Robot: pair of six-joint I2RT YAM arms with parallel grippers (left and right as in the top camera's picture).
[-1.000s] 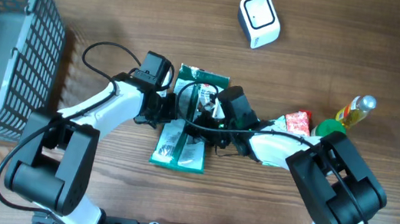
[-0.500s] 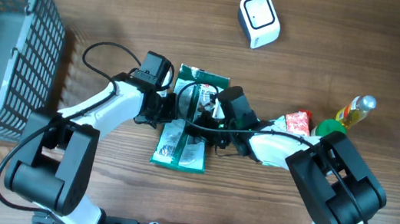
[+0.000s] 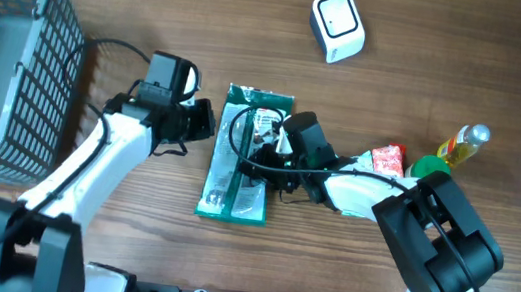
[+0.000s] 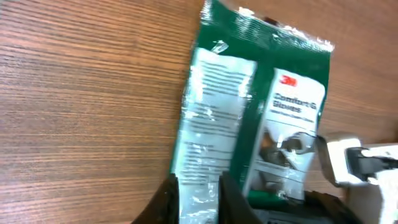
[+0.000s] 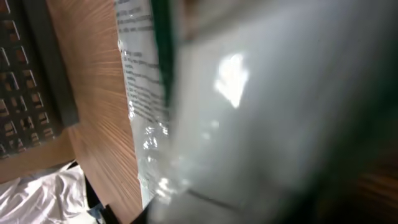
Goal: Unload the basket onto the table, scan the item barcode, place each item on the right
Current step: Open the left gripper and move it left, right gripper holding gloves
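Observation:
The item, a green and white glove package, lies on the wooden table in the overhead view. My left gripper sits just left of the package's upper edge, apart from it. In the left wrist view its dark fingers stand close together with nothing held, and the package lies beyond them. My right gripper rests on the package's upper middle. The right wrist view is filled by blurred package film, so its fingers are hidden. The white scanner stands at the far side. No barcode is legible.
A grey mesh basket fills the far left. A red packet, a green-capped item and a yellow bottle lie just beyond the right arm. Cables loop over the package.
My left gripper has let go of the package and drawn back to the left. The package's top now lies flatter on the table. The right arm has stayed in place.

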